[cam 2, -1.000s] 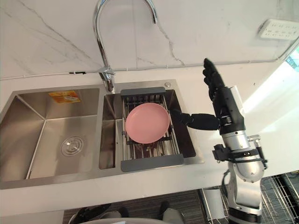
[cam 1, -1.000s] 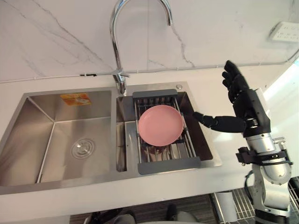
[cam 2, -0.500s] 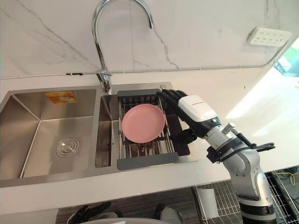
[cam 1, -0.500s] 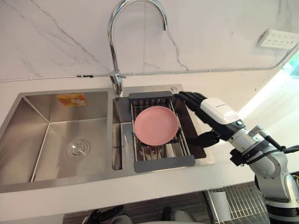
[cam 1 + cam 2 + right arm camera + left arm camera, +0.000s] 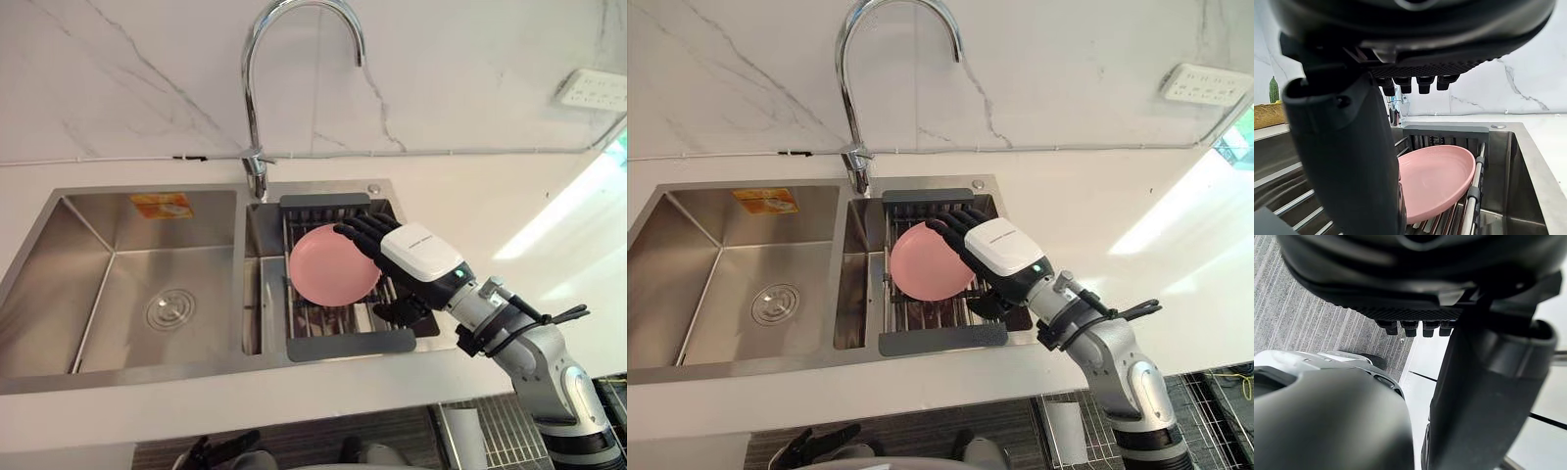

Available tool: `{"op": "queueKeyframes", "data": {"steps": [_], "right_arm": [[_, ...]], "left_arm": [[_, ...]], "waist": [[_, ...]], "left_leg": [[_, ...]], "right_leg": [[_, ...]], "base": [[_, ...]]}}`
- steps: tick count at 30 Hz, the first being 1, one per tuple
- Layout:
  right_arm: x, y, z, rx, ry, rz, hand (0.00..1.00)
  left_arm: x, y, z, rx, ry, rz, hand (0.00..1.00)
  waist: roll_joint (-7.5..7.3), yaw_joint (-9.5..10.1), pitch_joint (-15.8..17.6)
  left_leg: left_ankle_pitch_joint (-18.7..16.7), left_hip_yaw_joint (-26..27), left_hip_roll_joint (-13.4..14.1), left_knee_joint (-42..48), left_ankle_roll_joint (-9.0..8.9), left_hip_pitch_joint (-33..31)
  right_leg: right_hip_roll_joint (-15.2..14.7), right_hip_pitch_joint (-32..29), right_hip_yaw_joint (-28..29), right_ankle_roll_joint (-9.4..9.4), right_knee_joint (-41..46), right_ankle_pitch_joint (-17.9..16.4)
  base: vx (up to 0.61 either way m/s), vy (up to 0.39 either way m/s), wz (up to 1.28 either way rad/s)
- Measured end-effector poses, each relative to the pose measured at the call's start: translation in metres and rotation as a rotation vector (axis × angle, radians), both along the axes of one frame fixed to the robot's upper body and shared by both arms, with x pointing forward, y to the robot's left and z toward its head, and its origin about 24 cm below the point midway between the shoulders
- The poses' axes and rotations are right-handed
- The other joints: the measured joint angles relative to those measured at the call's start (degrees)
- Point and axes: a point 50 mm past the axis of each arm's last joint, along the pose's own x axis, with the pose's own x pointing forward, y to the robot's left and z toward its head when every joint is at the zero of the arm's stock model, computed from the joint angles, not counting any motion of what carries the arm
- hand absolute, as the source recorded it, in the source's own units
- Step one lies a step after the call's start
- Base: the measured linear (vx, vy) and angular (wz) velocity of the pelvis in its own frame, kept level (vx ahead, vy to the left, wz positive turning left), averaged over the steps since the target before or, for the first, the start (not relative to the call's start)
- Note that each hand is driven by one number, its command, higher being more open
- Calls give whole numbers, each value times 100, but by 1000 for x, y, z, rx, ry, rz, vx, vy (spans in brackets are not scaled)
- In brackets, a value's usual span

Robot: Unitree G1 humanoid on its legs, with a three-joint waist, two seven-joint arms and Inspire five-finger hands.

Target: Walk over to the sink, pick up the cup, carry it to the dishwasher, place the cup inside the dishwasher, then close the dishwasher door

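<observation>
**Left eye view: right hand (image 5: 416, 253) spread over the pink plate (image 5: 323, 269)**

Your left hand (image 5: 1400, 284) hangs relaxed, fingers loose, above the floor (image 5: 1327, 323). In the sink (image 5: 59, 274), right of the faucet (image 5: 257, 117), the pink plate lies on the rack (image 5: 348, 345) across the right basin. Your right hand's straight fingers reach over the plate's right edge, gripping nothing.
</observation>
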Motion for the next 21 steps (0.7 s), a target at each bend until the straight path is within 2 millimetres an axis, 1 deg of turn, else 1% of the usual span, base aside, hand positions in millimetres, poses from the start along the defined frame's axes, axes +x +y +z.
{"op": "queueKeyframes", "data": {"steps": [6,9,15,17,21], "right_arm": [[1,4,-4,-44,-74,-13,100],[2,8,-13,-80,-71,-12,100],[3,13,-22,-99,-62,-5,100],[3,14,-30,-118,-42,-10,100],[4,15,-40,-140,-11,-15,100]], "left_arm": [[1,0,0,9,7,-16,100],[0,0,-1,11,11,-16,100],[-1,-1,-1,14,11,-24,100],[0,-1,-1,22,12,-54,100],[0,-1,-3,22,18,-54,100]], "waist": [[-1,82,-11],[-5,108,-14],[-3,126,-16],[4,136,-19],[11,158,-23]], "left_leg": [[1,-52,-6,-2,1,6],[3,-61,-14,-12,4,11],[8,-71,-27,-27,9,3],[11,-92,-27,-38,10,3],[30,-94,-41,-69,30,5]], "right_leg": [[0,69,-51,9,-66,16],[0,98,-61,10,-106,34],[8,140,-71,18,-233,105],[30,189,-80,15,-356,171],[38,219,-88,10,-458,228]], "base": [[-9,-3,4],[-5,0,1],[0,0,0],[0,0,0],[0,0,0]]}}
